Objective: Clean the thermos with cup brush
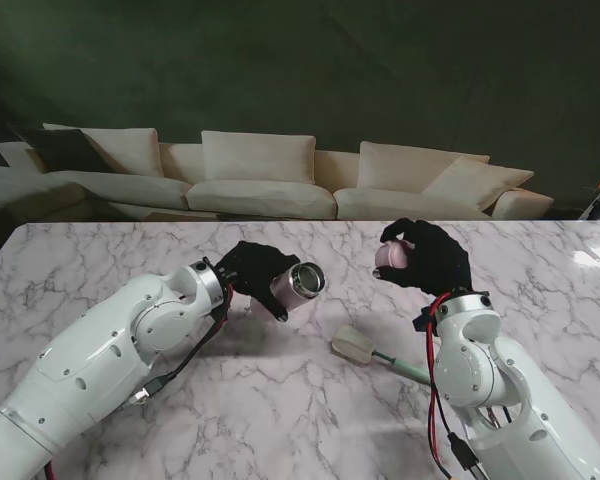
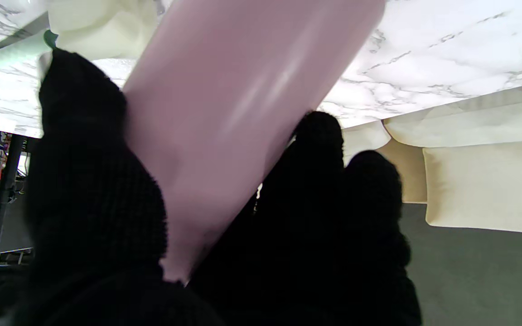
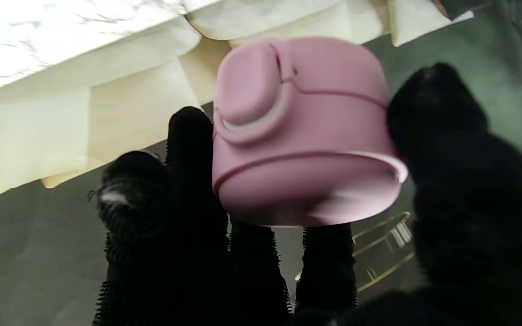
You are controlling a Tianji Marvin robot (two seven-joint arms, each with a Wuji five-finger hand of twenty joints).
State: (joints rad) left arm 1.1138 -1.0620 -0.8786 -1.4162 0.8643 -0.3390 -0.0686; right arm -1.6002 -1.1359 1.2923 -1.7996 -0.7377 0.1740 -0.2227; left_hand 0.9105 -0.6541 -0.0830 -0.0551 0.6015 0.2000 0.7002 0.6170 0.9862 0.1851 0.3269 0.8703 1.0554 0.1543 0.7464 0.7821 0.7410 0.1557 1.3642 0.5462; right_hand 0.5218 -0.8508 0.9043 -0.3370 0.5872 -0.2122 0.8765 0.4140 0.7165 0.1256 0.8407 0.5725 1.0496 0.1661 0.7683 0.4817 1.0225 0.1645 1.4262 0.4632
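Pink thermos point(image 1: 292, 284) in left hand point(image 1: 252, 272), base hidden, brush point(image 1: 365, 347) handle cut off

We are in a home living room: a cream sofa point(image 1: 270, 185) with cushions stands behind the marble table point(image 1: 100, 255).

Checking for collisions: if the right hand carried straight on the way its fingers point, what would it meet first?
Probably nothing: the right hand, holding the pink lid, points away from me over bare marble table toward the sofa. Depth is uncertain.
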